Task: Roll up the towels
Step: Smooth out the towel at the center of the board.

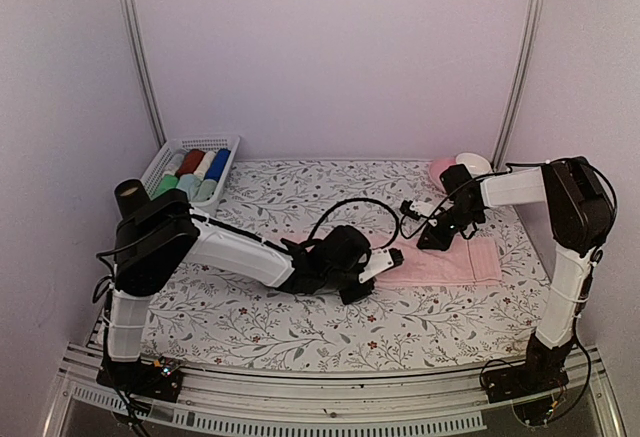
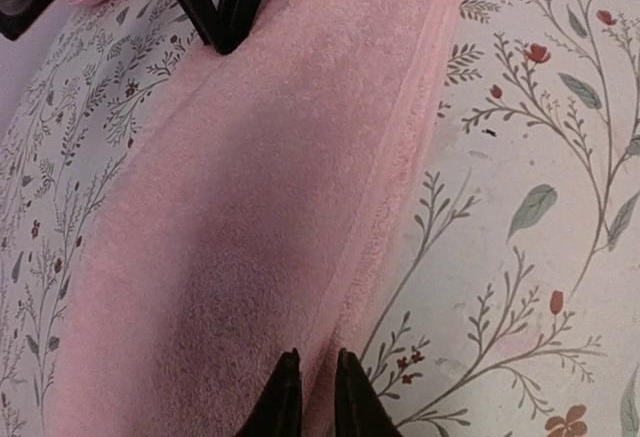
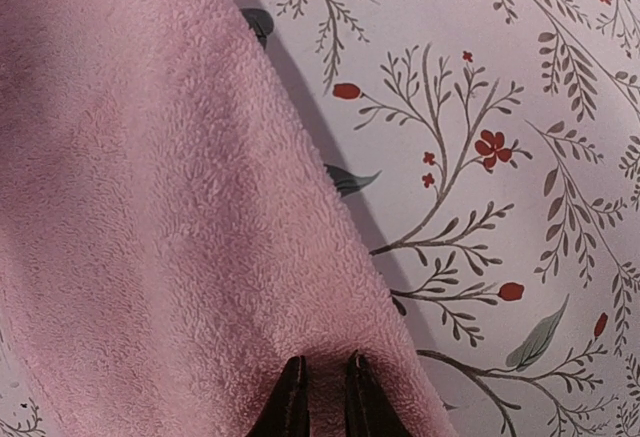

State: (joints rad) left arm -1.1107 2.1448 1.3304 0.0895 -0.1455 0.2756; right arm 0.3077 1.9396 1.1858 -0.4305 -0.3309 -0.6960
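Left pincer [image 2: 316,382], right pincer [image 3: 325,385] on towel [image 2: 260,187]

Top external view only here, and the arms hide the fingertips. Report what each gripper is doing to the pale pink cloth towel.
Observer: The left gripper has its tips nearly together, over an edge of the pale pink cloth towel, which lies flat there.
Operator: Now the right one.
Observer: The right gripper rests on the towel near its edge, tips close together.
Operator: Say whether that end is off the table.
Observer: It looks raised; a dark shadow runs under that edge on the white floral tablecloth.
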